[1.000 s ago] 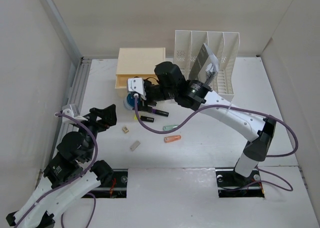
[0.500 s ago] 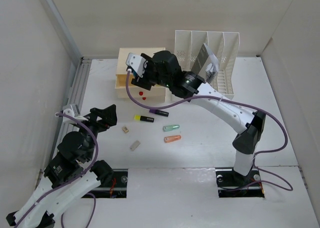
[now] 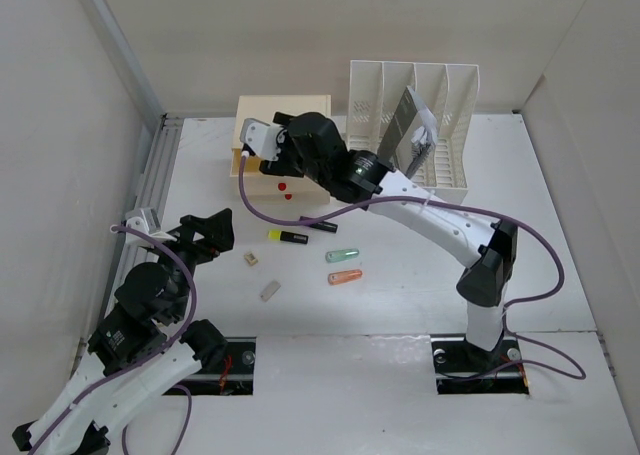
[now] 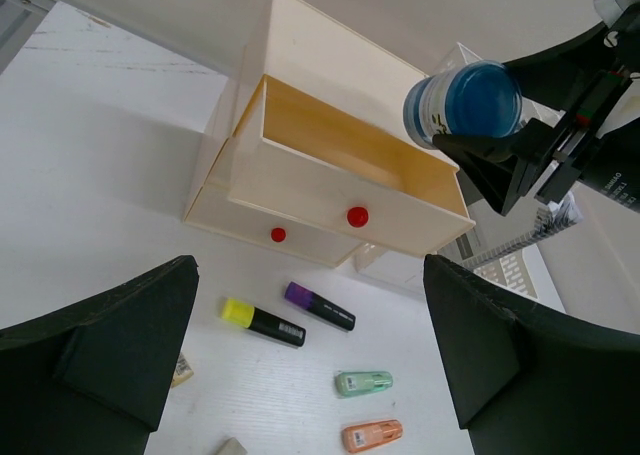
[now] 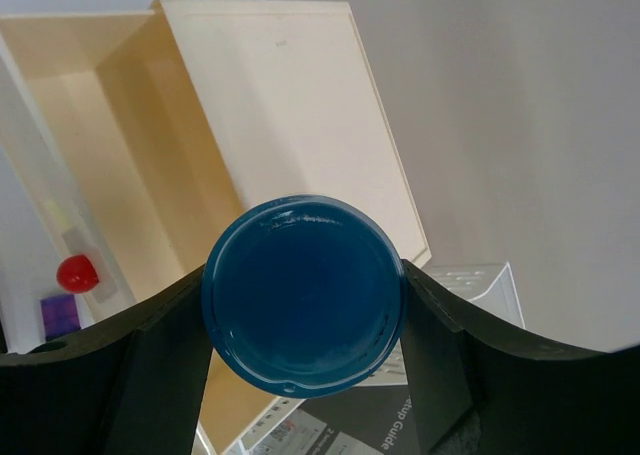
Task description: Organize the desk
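Note:
The white desk (image 3: 420,305) holds a cream drawer box (image 3: 290,110) with its upper drawer (image 4: 330,150) pulled open. My right gripper (image 3: 263,155) is shut on a blue-lidded jar (image 5: 303,307) and holds it in the air beside the open drawer; the jar also shows in the left wrist view (image 4: 465,100). My left gripper (image 3: 205,230) is open and empty, high over the desk at the left. Ahead of it lie a yellow-capped highlighter (image 4: 262,323), a purple-capped highlighter (image 4: 320,307), a green case (image 4: 363,382) and an orange case (image 4: 372,435).
A white slotted file rack (image 3: 445,95) with a booklet (image 3: 408,125) stands right of the drawer box. Two small erasers (image 3: 250,259) (image 3: 270,290) lie near the left gripper. A grey rail (image 3: 150,190) runs along the desk's left edge.
My right gripper has carried the blue jar back through the air to the open drawer. The left arm has not moved.

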`<state>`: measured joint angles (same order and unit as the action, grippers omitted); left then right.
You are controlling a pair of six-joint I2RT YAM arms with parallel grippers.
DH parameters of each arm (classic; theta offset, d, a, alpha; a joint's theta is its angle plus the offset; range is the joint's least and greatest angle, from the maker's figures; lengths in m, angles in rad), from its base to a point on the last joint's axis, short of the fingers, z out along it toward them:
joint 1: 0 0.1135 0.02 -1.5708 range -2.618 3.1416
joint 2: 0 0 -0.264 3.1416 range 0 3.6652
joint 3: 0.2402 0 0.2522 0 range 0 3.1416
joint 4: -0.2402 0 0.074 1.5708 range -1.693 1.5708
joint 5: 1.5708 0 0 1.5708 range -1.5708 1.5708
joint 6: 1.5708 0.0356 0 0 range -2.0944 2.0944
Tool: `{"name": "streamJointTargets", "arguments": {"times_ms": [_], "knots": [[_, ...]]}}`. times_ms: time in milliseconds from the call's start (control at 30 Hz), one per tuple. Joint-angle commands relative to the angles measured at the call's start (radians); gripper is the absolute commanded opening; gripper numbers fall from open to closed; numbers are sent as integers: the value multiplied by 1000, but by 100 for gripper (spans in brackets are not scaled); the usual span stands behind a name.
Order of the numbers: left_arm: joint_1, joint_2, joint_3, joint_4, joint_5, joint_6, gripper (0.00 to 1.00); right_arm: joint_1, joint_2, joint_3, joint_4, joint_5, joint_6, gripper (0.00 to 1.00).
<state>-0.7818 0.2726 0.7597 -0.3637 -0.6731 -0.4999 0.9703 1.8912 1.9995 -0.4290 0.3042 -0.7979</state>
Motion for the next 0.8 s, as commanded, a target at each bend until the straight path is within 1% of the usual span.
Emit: {"name": "streamJointTargets", "arguments": {"times_ms": [0,167,267,367,433,467,500,600,633,700,767], "knots": [[-2,-1,-5,32,-2,15,94,19,-41,8,138,84,-32,0],[-2,-1,-5,32,-2,15,94,51,-12,-1,138,199,-86,0],[-2,-1,-5,42,-2,15,94,62,-1,10,110,239,-95,0],[-2,-1,-5,42,-2,15,94,71,-41,-19,127,173,-61,0],[-2,-1,-5,42,-2,15,94,71,-67,-31,127,89,-22,0],[-2,-1,-5,42,-2,15,94,71,-82,-31,127,60,32,0],[-2,-10,-5,42,-2,15,94,71,-83,-18,106,-15,64,0],[-2,-10,-5,42,-2,15,94,33,-92,31,46,-141,204,0],[-2,-10,-5,42,-2,15,94,12,-92,31,45,-213,233,0],[-2,-10,-5,42,-2,15,94,-10,-102,41,35,-264,302,0],[-2,-19,-5,42,-2,15,94,-47,-103,31,64,-318,350,0]]}}
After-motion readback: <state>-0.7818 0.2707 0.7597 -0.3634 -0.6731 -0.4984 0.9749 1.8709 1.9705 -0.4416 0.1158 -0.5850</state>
